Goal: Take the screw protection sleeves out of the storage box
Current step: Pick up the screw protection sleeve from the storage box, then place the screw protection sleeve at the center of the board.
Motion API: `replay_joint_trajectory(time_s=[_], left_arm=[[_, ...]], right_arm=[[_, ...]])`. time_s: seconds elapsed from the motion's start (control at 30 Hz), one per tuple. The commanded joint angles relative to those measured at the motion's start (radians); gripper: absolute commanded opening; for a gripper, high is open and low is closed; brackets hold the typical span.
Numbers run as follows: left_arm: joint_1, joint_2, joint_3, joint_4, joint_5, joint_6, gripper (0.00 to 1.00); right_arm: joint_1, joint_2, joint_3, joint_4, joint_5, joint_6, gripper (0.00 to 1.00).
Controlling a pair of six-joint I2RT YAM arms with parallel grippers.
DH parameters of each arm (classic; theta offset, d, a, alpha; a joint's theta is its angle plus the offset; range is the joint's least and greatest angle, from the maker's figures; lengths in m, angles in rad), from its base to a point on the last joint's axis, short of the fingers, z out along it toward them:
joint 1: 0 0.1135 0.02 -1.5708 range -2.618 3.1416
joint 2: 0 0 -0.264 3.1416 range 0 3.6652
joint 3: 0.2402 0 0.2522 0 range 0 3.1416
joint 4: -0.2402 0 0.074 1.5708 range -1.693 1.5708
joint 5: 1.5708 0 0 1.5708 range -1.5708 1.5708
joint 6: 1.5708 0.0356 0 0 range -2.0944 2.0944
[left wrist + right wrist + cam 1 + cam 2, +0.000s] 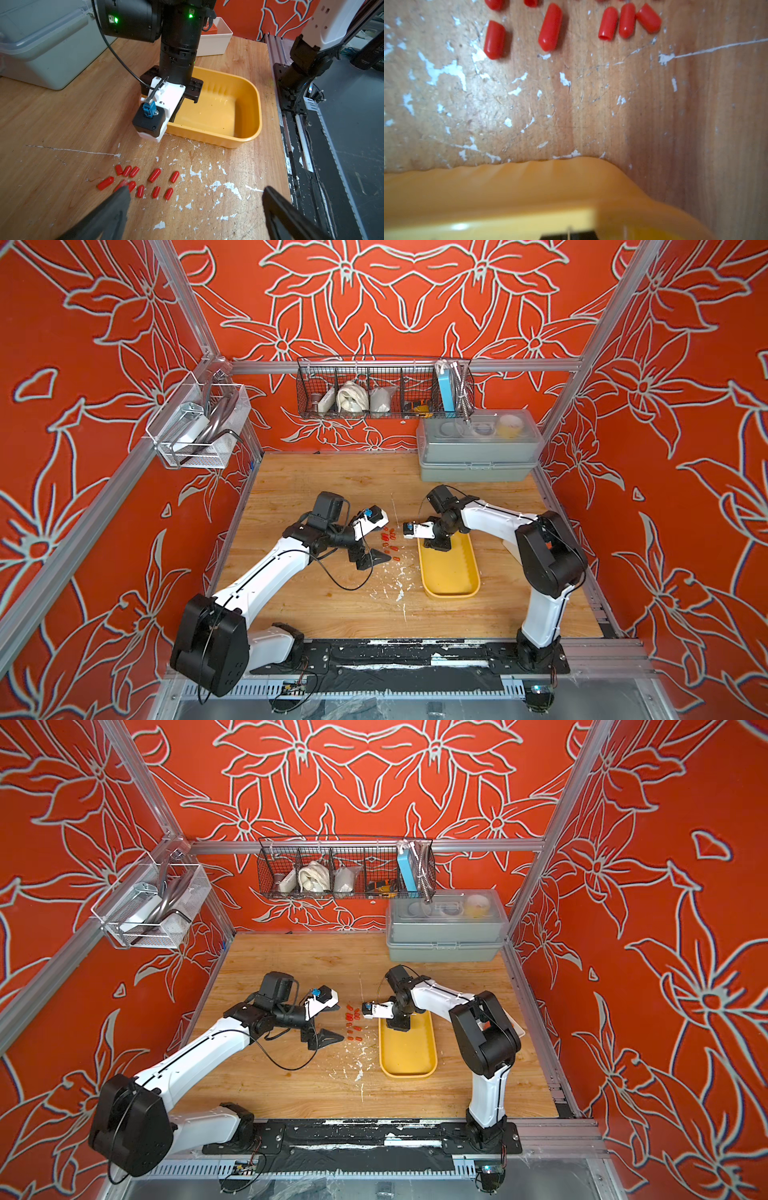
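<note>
Beside the storage box (451,572), off the long wall that faces the left arm and toward the box's far end, the screw protection sleeves (390,541) lie in a loose cluster on the wooden table (311,489). Both top views show them there (353,1023), close to the box wall but not touching it. In the left wrist view about eleven can be counted (154,175), some touching side by side and others apart, among white flecks in the table's finish. Every sleeve that shows is outside the box (257,108).

The right gripper (436,545) points down into the far end of the box, its fingers below the rim. In the right wrist view the yellow wall (529,187) fills the lower part of the picture, with several sleeves (550,27) on the table beyond it. Its jaws are pressed together. Whether a sleeve is pinched between them cannot be told, as the tips are blurred and mostly hidden.

The left gripper (374,559) is held well above the table on the side of the cluster away from the box, with its jaws spread wide apart and nothing between them (196,189). One of its fingers (116,207) overlaps the nearest sleeve in that view, but does not touch it.

Past the box's far end stands a grey lidded box (478,456). A white dish (216,41) holding an orange-red block (211,28) sits behind the yellow box on the right arm's side.
</note>
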Motion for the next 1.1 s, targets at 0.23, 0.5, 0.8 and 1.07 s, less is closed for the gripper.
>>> replay_joint_trajectory(time_s=[0.23,0.5,0.8,1.07], left_arm=[[0.036,-0.038,0.035,-0.028,-0.029,-0.025,0.98],[0.124,-0.065,0.05,0.001,-0.036,-0.093,0.98],[0.187,-0.113,0.044,0.055,-0.162,-0.16,0.98],[0.217,-0.149,0.03,0.113,-0.286,-0.223,0.98]], right_arm=[[-0.009,-0.21,-0.053,-0.106,0.003,0.041,0.0],[0.034,-0.38,-0.019,-0.198,-0.141,0.161,0.0],[0.186,-0.261,0.063,-0.133,-0.143,0.288,0.0],[0.257,-0.048,0.121,-0.013,-0.108,0.404,0.0]])
